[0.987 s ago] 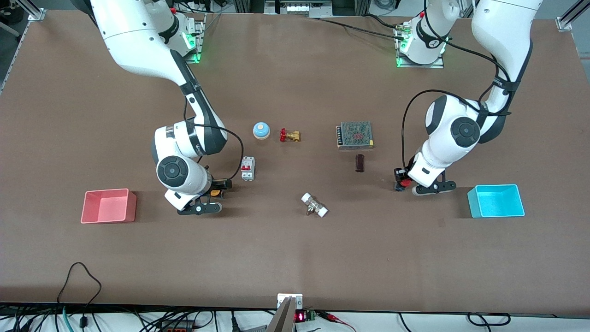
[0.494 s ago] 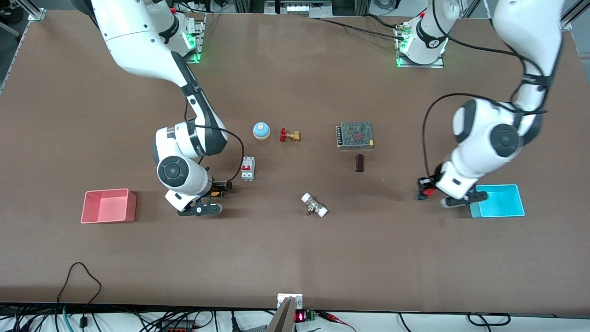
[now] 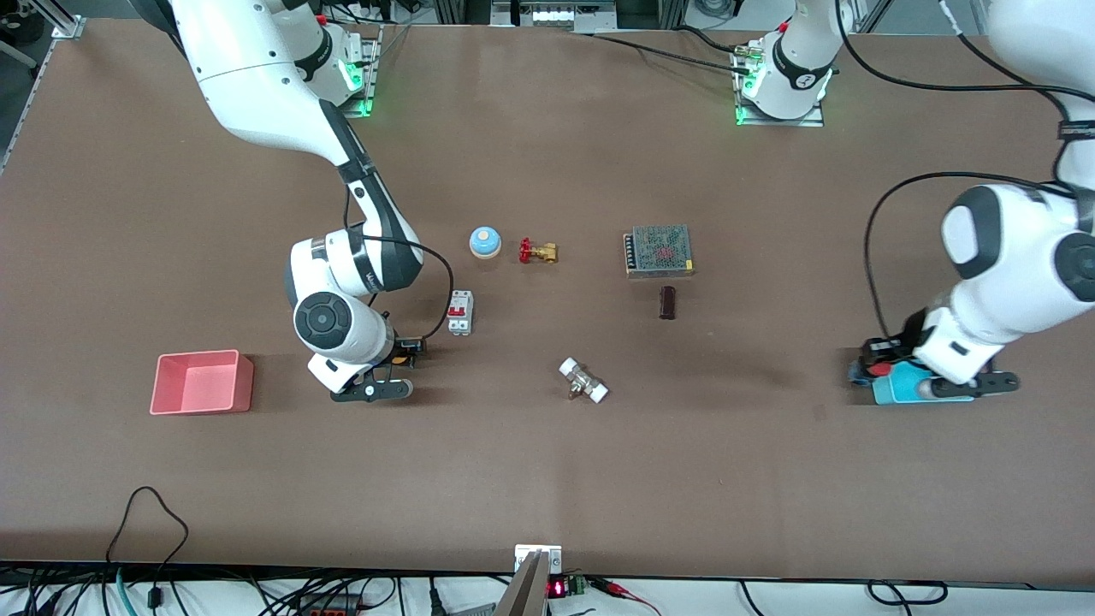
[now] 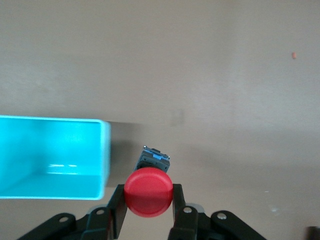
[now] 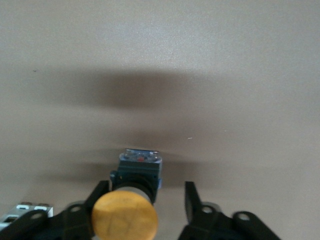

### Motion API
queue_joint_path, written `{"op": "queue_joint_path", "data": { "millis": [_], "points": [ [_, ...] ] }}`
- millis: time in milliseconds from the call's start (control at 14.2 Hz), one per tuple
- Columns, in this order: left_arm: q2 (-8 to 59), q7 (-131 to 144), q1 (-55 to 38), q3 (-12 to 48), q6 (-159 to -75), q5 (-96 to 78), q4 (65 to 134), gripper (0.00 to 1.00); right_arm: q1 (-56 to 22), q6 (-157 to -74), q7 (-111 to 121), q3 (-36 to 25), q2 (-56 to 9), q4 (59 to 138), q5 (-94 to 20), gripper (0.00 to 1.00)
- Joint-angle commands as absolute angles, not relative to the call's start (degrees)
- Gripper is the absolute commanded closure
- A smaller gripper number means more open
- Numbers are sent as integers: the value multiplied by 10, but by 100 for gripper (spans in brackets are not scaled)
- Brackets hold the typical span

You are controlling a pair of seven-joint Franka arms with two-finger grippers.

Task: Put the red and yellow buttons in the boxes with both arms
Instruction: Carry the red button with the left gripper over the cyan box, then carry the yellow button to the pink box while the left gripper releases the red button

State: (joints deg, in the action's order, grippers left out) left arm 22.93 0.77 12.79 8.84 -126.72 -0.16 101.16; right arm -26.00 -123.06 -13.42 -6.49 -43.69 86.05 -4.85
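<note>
Red button (image 4: 148, 192): glossy red cap, dark body
Yellow button (image 5: 125, 217): orange-yellow cap, dark teal body
Boxes: one cyan (image 4: 55, 158), one pink-red (image 3: 203, 382)
Table (image 3: 547, 479): plain brown

the tabletop (image 3: 547, 479) is evenly and brightly lit from above; soft shadows are cast beneath both arms. wrist views are washed out, and the yellow button (image 5: 125, 218) is slightly blurred.
</note>
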Motion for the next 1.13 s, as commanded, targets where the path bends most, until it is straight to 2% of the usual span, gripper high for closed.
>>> {"op": "queue_joint_path", "data": {
  "millis": [0,212,564,705,917,1058],
  "points": [
    [229,-56,160,94,-1252,5,1001,77,-254,-1230,-135,-62,-443,848,-50,54],
    [236,-113,193,94,-1252,5,1001,77,-252,-1226,-134,-62,-439,848,-51,64],
    [284,-168,228,93,-1260,11,977,77,-243,-1220,-133,-85,-399,848,-51,67],
    [301,-171,231,93,-1261,11,973,76,-216,-1195,-121,-100,-379,845,-52,67],
    [330,-170,230,93,-1261,11,954,74,-163,-1118,-112,-97,-374,763,-47,67],
    [342,-168,230,93,-1277,11,949,69,-123,-1079,-92,-96,-374,737,-48,67]
  ]
}}
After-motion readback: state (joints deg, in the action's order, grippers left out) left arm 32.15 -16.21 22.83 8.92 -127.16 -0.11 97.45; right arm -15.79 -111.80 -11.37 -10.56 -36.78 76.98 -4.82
